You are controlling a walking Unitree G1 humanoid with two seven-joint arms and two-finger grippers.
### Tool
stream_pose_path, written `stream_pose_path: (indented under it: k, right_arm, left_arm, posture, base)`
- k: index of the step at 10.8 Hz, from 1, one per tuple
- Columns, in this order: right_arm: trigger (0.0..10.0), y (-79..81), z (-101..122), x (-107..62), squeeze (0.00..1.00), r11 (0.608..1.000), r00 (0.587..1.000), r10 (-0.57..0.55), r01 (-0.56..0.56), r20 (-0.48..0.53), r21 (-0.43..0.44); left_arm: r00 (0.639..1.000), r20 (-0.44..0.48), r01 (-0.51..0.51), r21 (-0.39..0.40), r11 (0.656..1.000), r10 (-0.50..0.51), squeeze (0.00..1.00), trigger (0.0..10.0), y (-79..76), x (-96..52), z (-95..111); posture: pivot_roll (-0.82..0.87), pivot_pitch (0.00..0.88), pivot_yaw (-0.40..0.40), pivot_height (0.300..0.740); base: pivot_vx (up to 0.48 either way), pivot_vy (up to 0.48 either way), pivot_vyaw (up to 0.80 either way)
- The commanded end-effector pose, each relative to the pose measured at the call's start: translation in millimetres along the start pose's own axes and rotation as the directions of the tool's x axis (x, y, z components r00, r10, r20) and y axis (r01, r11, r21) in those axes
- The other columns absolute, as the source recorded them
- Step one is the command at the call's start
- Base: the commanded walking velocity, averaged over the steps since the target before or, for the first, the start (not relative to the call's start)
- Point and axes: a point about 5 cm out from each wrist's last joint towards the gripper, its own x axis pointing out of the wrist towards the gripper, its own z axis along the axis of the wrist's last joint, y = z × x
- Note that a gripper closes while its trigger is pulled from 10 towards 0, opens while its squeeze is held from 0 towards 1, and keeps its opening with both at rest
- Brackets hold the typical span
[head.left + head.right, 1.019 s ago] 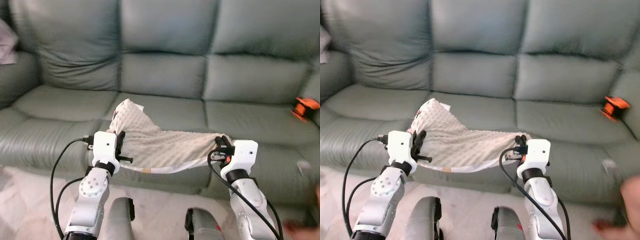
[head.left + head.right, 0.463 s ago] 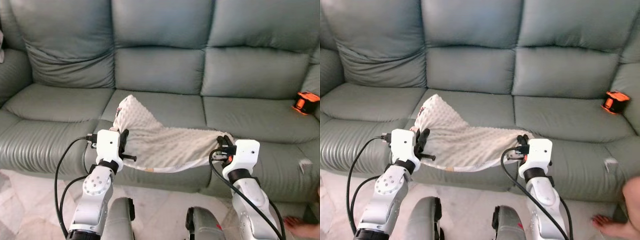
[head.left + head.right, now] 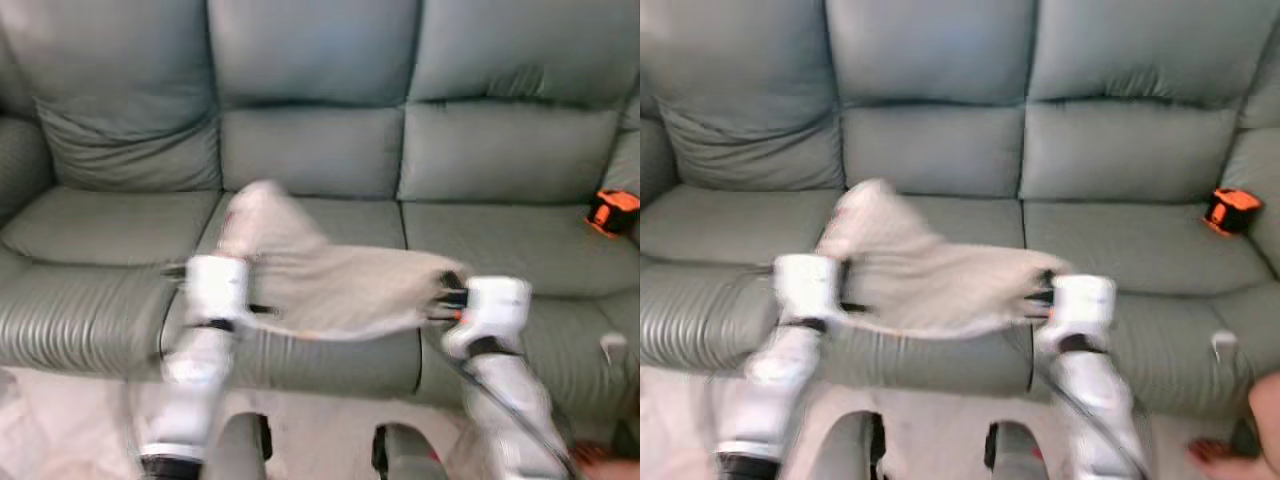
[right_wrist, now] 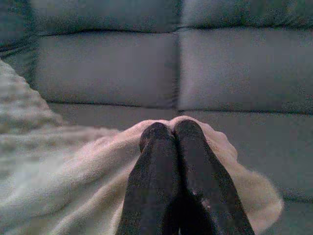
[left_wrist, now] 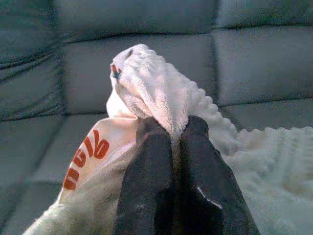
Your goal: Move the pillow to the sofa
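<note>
Left wrist view, nearest: my left gripper (image 5: 172,128) has its two black fingers pressed together on a bunched corner of the pillow (image 5: 161,93), cream and knobbly, with orange lettering on its underside that the blurred head views do not resolve. My right gripper (image 4: 166,131) likewise pinches the opposite edge. From the head, the pillow (image 3: 345,285) hangs slack between both arms, over the front edge of the middle seat of the green sofa (image 3: 310,150). I judge this the carrying step, almost over; next I should reach forward, lower and let go. Far right, an orange object (image 3: 612,210) sits on the sofa.
</note>
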Motion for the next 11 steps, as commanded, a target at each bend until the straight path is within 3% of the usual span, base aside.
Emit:
stream_pose_path:
  k: [1,7,11]
  right_arm:
    - [10.0,10.9,5.7,4.1,0.00,0.999,0.999,0.031,-0.031,0.030,0.015]
    - [10.0,11.9,5.0,4.1,0.00,0.999,0.999,0.034,-0.034,0.028,0.015]
    - [10.0,12.5,5.3,4.9,0.00,0.999,0.999,0.035,-0.035,0.030,0.018]
  left_arm:
    - [0.999,0.017,-0.036,0.019,0.999,0.036,0.00,10.0,13.0,-0.4,4.3]
    - [0.998,-0.003,-0.069,0.011,0.998,0.069,0.00,10.0,15.6,0.3,1.3]
    - [0.998,-0.001,-0.058,0.023,0.998,0.058,0.00,10.0,14.3,1.4,1.4]
  posture:
    - [-0.04,0.000,0.017,0.650]
    - [-0.04,0.000,0.018,0.650]
    - [-0.05,0.000,0.019,0.650]
  base:
    - [0.270,0.000,0.00]
    - [0.042,0.000,0.00]
    - [0.000,0.471,0.00]
